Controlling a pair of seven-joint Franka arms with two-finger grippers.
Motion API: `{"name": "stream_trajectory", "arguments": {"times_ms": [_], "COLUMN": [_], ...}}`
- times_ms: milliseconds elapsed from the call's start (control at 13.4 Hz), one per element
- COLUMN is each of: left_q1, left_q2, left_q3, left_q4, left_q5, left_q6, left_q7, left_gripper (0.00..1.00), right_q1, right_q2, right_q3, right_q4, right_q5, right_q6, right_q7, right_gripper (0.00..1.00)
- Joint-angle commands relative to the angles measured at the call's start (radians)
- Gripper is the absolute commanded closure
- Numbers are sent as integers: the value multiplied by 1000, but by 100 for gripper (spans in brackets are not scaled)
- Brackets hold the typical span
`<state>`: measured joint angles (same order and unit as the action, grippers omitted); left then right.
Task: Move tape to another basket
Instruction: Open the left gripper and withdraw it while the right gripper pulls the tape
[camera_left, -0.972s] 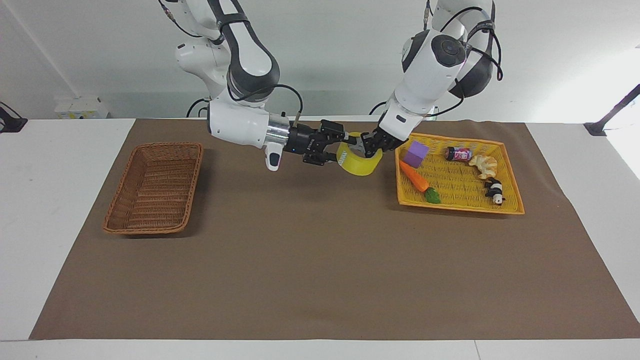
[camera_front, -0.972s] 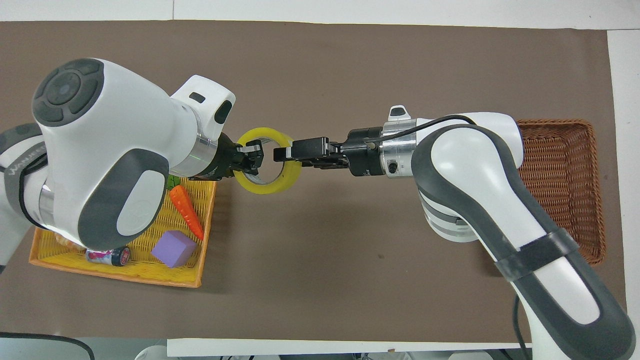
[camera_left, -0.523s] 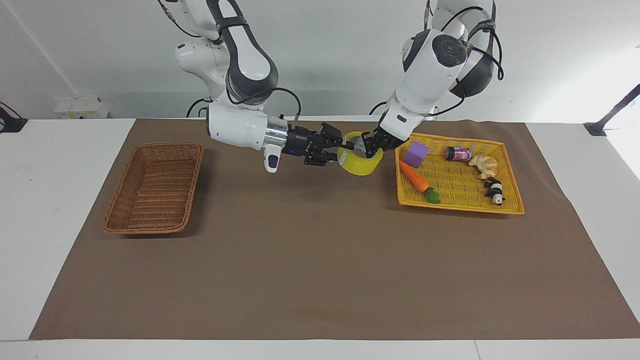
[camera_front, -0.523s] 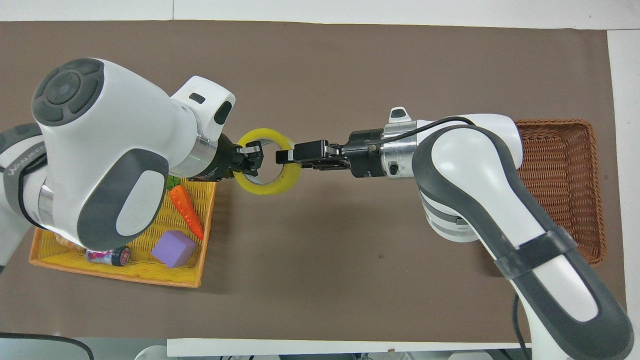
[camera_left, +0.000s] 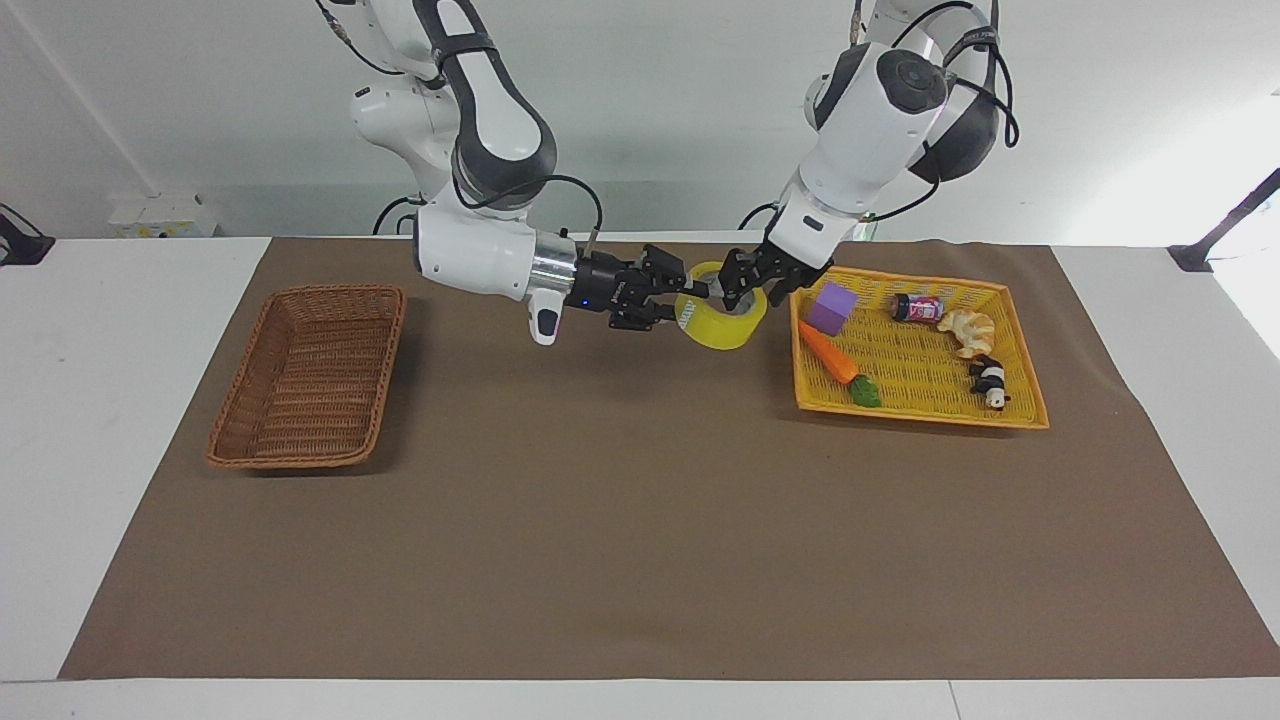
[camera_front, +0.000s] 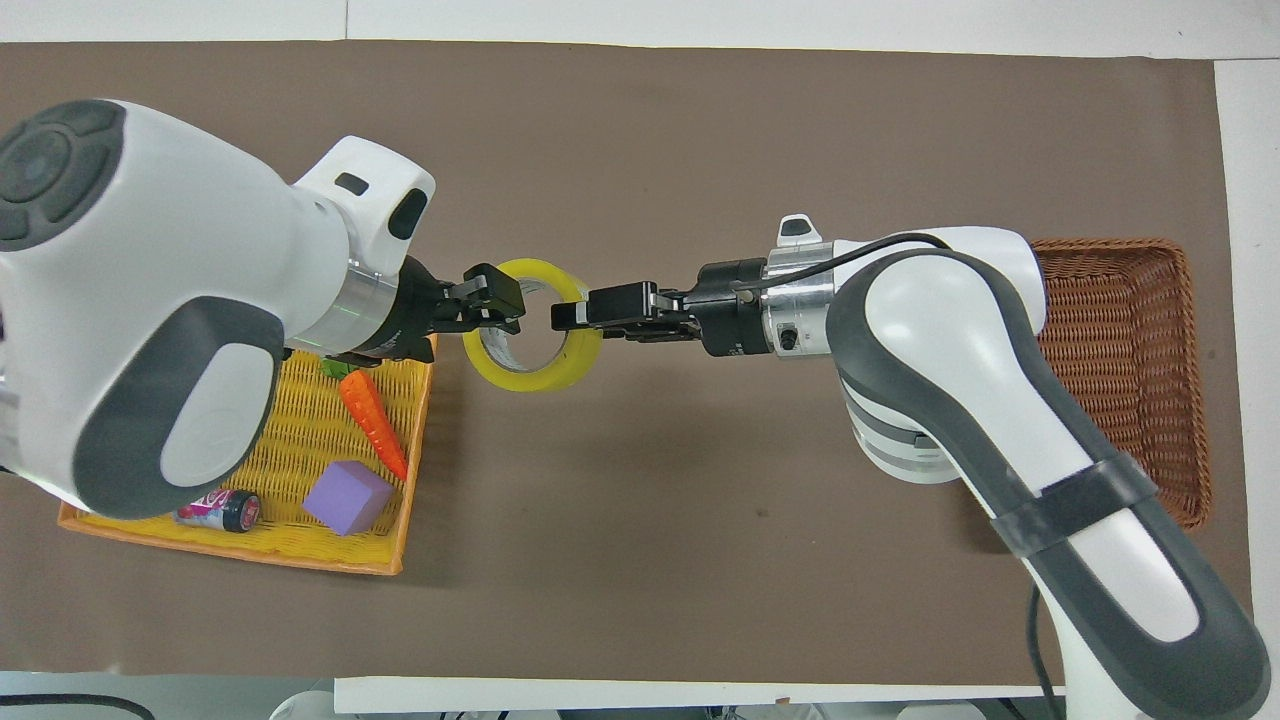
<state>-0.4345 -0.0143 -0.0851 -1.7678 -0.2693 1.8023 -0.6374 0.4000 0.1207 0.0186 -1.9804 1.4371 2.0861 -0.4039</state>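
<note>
Between right fingers (camera_left: 690, 292): tape (camera_left: 722, 327) rim

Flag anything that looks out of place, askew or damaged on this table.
Nothing stands out. The yellow translucent roll of tape hangs tilted above the brown mat, between the yellow woven tray and the brown wicker basket, gripped by the right tool; the left tool, open, is at its rim.

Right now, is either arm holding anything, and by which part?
The right gripper holds the tape by its rim, on the side toward the basket. The left gripper has its fingers open at the other rim.
</note>
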Motion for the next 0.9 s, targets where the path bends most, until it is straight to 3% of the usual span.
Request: {"name": "stream_trajectory", "arguments": {"times_ms": [0, 150, 449, 673, 822], "left_q1": [75, 167, 367, 501, 575], "left_q2": [-52, -67, -72, -73, -75], "left_q3": [1, -1, 1, 1, 1], "left_q4": [27, 30, 22, 11, 5], "left_q5": [-7, 25, 86, 156, 156], "left_q6": [-107, -174, -222, -227, -228], "left_q7": [7, 22, 259, 552, 602], "left_gripper": [1, 1, 1, 1, 0], "right_q1": [-84, -163, -407, -651, -794], "right_q2": [-24, -30, -35, -29, -15], "right_q3": [4, 3, 3, 3, 4], "right_q4": [-21, -24, -25, 12, 57], "right_q5": [19, -10, -153, -352, -505], "right_q6": [-70, -110, -300, -483, -537], "right_q7": [-42, -43, -44, -52, -73], "right_gripper": [90, 100, 100, 100, 100]}}
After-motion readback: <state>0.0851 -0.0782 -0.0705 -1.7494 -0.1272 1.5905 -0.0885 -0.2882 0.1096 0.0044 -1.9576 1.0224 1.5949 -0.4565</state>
